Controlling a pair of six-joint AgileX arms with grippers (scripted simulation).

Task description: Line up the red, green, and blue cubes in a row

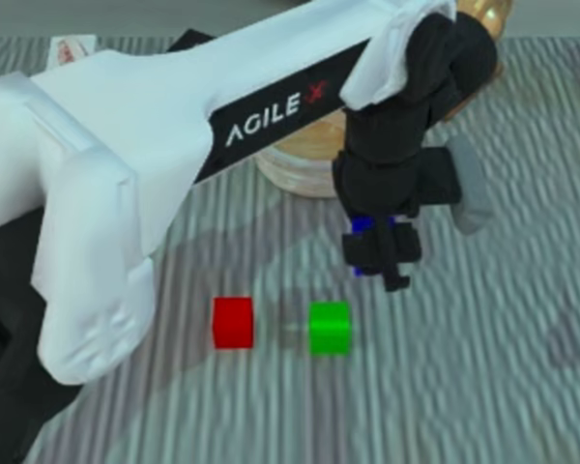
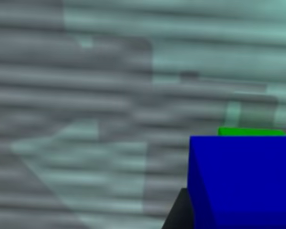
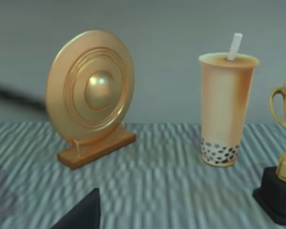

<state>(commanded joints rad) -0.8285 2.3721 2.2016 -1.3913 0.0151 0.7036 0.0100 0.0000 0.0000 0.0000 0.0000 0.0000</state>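
Note:
The red cube (image 1: 233, 322) and the green cube (image 1: 330, 328) sit side by side on the striped table, a small gap between them. My left gripper (image 1: 377, 253) hangs above the table, behind and right of the green cube, shut on the blue cube (image 1: 362, 225), which is mostly hidden by the black fingers. In the left wrist view the blue cube (image 2: 243, 181) fills the corner beside one dark finger (image 2: 181, 214), held off the table, with the green cube (image 2: 251, 131) just beyond it. My right arm is out of the top view.
A gold round object (image 1: 300, 164) stands behind the left gripper, partly under the arm. The right wrist view faces a gold disc on a stand (image 3: 90, 90), a bubble tea cup (image 3: 226, 109) and a gold trophy (image 3: 283, 176) at the table's back.

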